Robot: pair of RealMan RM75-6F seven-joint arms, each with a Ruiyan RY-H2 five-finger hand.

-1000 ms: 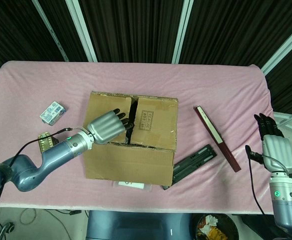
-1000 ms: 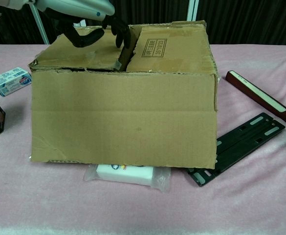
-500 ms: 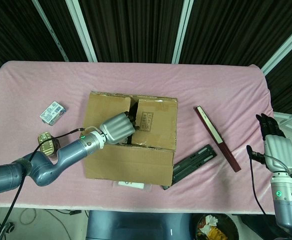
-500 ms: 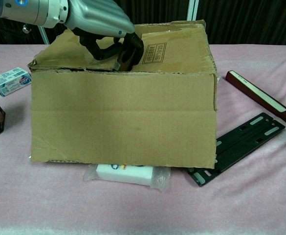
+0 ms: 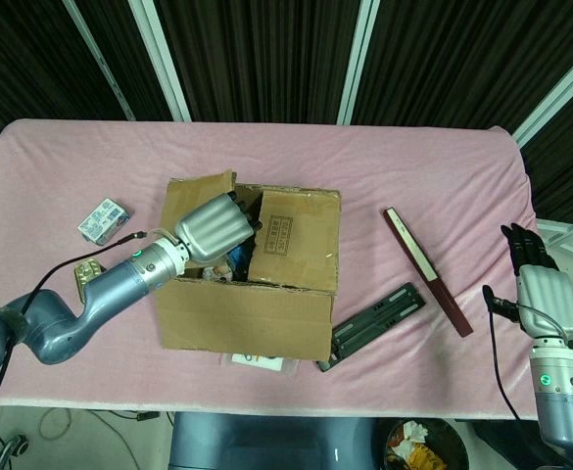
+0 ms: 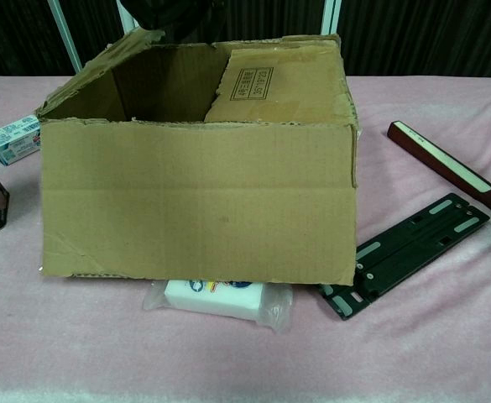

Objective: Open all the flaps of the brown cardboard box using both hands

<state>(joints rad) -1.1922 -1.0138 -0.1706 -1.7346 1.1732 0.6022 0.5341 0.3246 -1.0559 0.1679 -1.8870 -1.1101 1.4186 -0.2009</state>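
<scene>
My left hand [image 5: 215,227] has pulled the box's left flap [image 5: 198,189] up since half a second ago; it now stands nearly upright with fingers hooked on its edge, while the right flap [image 5: 291,237] still lies folded in, so at least one flap is left. The brown cardboard box [image 5: 239,318] sits mid-table and has shifted slightly toward 9 o'clock; my right hand [image 5: 541,284] idles at 4 o'clock holding nothing, fingers straight and close together. The right flap's printed label [image 6: 254,84] is too blurred to read, as is the small carton [image 5: 103,219] at 9 o'clock
</scene>
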